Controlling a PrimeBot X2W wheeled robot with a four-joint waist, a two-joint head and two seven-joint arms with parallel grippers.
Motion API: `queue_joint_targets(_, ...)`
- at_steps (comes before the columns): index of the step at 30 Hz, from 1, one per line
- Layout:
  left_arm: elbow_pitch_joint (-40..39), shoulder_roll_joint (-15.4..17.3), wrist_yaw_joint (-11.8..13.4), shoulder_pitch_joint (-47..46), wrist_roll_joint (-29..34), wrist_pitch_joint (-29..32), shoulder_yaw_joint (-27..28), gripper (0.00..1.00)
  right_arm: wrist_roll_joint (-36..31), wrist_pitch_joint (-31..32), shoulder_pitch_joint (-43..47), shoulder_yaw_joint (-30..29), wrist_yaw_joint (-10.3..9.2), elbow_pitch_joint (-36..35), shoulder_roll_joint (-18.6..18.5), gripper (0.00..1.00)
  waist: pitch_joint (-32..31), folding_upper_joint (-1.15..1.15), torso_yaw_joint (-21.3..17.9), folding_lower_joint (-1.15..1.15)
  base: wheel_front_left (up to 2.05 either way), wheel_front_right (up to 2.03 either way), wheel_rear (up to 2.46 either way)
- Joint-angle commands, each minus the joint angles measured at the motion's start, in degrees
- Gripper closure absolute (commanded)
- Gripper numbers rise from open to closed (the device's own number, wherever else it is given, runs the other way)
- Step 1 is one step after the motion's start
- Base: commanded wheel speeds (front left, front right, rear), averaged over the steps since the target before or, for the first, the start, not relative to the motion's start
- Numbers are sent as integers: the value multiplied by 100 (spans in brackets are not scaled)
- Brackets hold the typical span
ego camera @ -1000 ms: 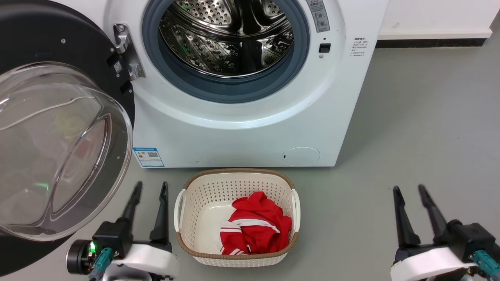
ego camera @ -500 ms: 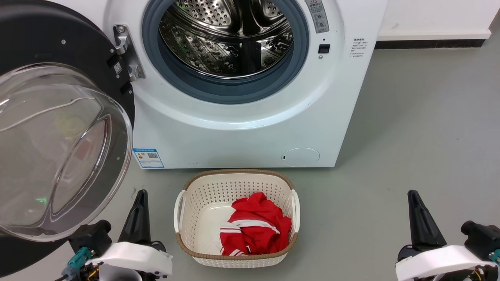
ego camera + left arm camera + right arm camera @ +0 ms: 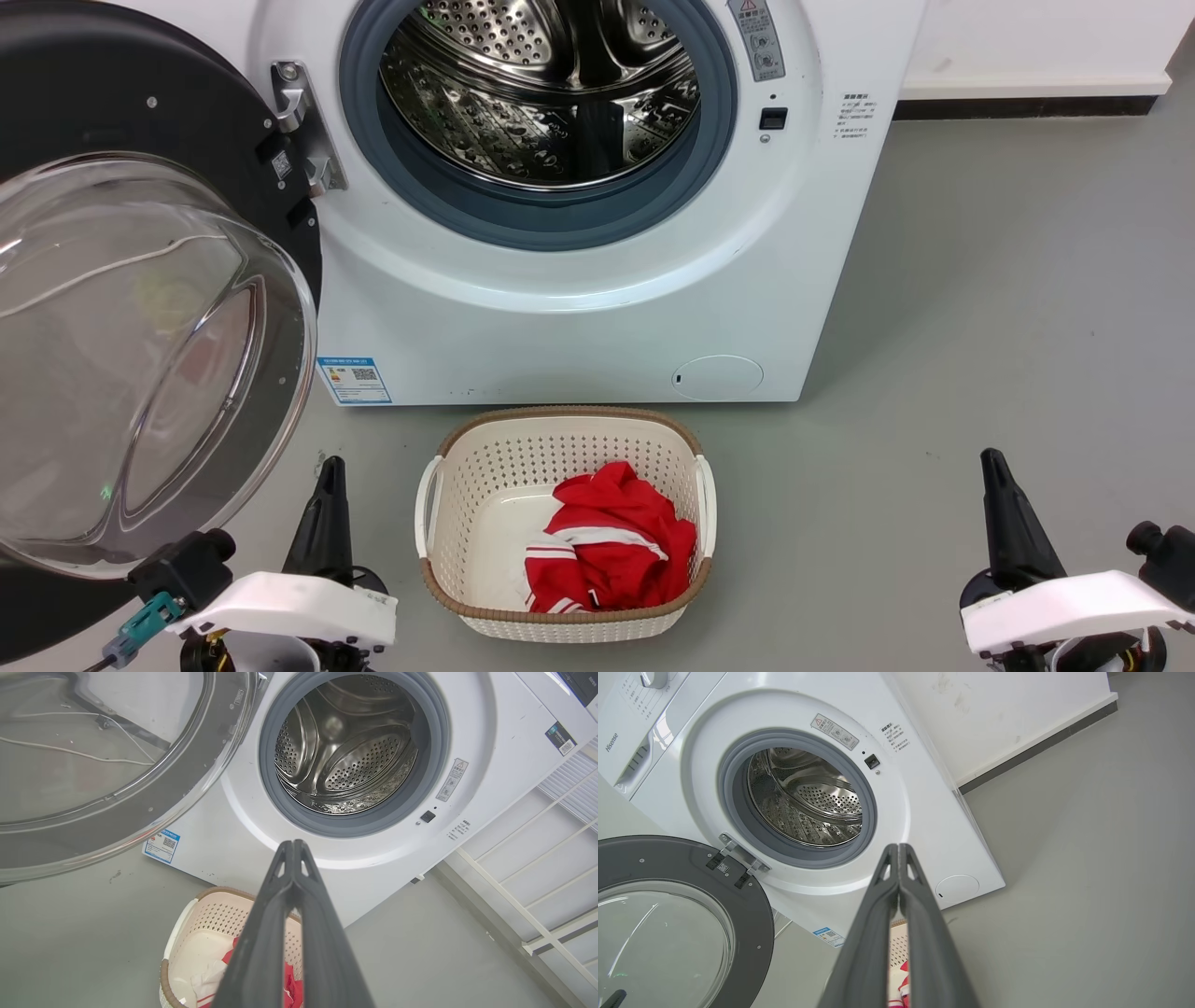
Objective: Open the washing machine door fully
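Large, round, glossy black washing machine door (image 3: 140, 317), clear glass bowl bulging at its centre, is hanging swung wide on its metal hinge (image 3: 303, 126), left of the white front-loading washing machine (image 3: 560, 317). The steel perforated drum (image 3: 551, 84) is showing fully. Left pincer (image 3: 293, 845) is hovering low, near the door's lower edge, fingers pressed together, gripping nothing. Right pincer (image 3: 898, 848) is hovering well apart to the right, likewise closed and empty. Cream perforated plastic basket (image 3: 569, 413) is sitting on the grey floor (image 3: 1008, 280) between them, holding a red garment (image 3: 616, 541).
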Motion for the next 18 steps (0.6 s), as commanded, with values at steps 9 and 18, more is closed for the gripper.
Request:
queue_joint_targets(9, -13, 11, -42, -192, -902, 216, 76, 100, 918, 175, -234, -30, -1, 37, -71, 100, -13, 0, -5, 0, 0, 0, 0)
queue_joint_targets(18, 34, 11, -56, -230, -1608, 389, 120, 100, 1626, 323, -298, -54, 0, 114, -81, 100, -24, 0, -11, 0, 0, 0, 0)
